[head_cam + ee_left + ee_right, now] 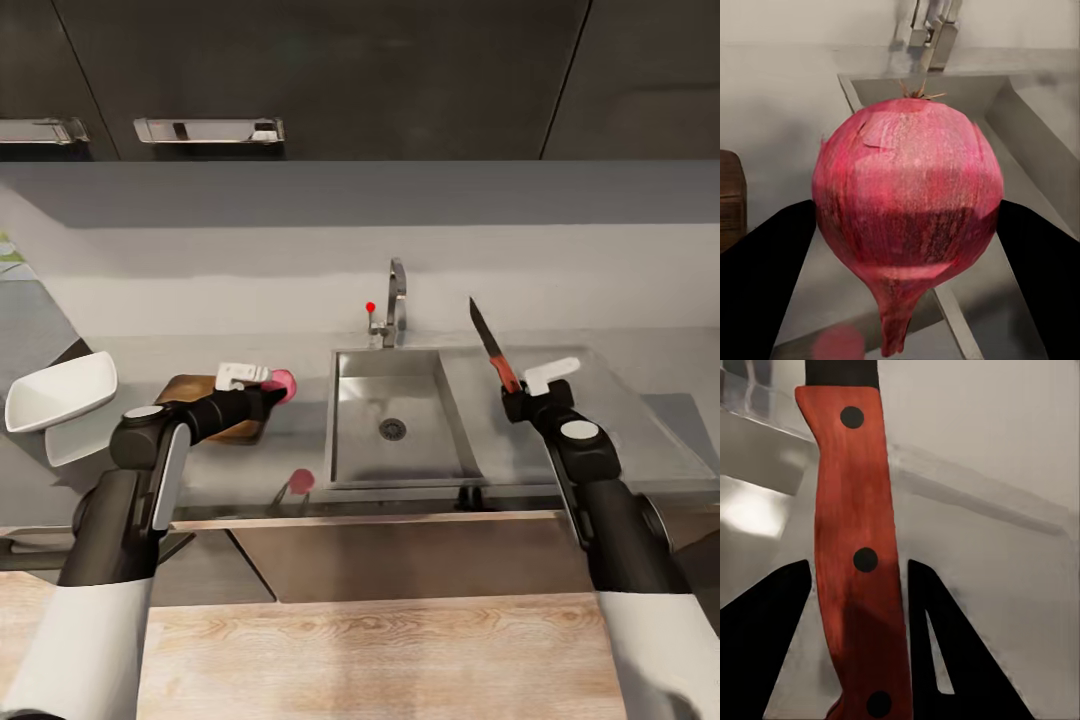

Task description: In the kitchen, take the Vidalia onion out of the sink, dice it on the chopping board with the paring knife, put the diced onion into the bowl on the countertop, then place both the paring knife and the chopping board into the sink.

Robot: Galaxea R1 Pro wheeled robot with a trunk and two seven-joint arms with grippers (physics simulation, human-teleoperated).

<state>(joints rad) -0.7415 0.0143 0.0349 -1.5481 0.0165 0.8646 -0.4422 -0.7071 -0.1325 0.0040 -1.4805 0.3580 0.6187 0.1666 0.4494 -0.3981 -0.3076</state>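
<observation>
My left gripper [272,392] is shut on the pinkish-red Vidalia onion [283,384], held above the countertop [640,400] between the chopping board [190,388] and the sink [395,420]. In the left wrist view the onion [907,217] sits squeezed between the dark fingers [765,277]. To the right of the sink, my right gripper [514,392] is shut on the paring knife [492,345], blade pointing up and back. Its red handle [855,562] shows between the fingers in the right wrist view. The white bowl [60,392] stands at the far left.
The chrome faucet [396,300] with its red knob [370,307] rises behind the basin. Dark wall cabinets [300,70] hang overhead. A pale wood floor [380,650] lies in front of the counter. A reflection of the onion shows on the counter's front edge.
</observation>
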